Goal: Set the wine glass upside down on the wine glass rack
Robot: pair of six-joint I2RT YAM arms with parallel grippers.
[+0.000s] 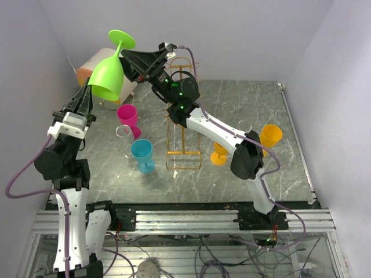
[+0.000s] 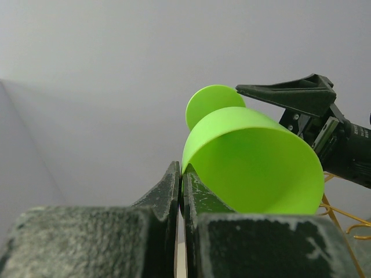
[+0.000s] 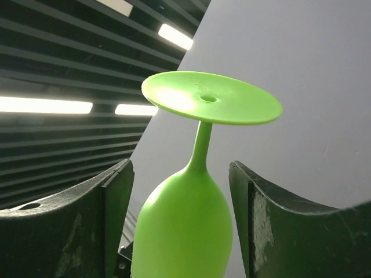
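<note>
The left gripper (image 2: 181,179) is clenched on the rim of the wine glass (image 1: 108,75), its two jaws pinching the thin green wall between them, and it holds the glass high in the air with the mouth tilted down and the round foot up. The right gripper (image 3: 179,167) is spread wide, one finger on each side of the glass where the bowl narrows into the stem, with a clear gap on both sides, so it grips nothing yet. In the overhead view it reaches in from about 3 o'clock of the glass. The step in hand looks like a handover. To do it well, the right fingers should centre on the stem just under the foot and close squarely. Only once that grip is firm should the left jaws let go of the rim, since a thin plastic rim held at one spot can twist or slip. The glass should stay foot-up throughout. The wine glass rack (image 1: 183,153) stands on the table (image 1: 243,104) at about 4 o'clock of the glass, well below it and partly behind the right arm. Its wire hooks are too fine to read here. A pink glass (image 1: 127,114) and a blue glass (image 1: 142,153) stand at about 6 o'clock of the held glass, left of the rack, and an orange glass (image 1: 270,135) stands to its right. The carry should pass above all of them.
</note>
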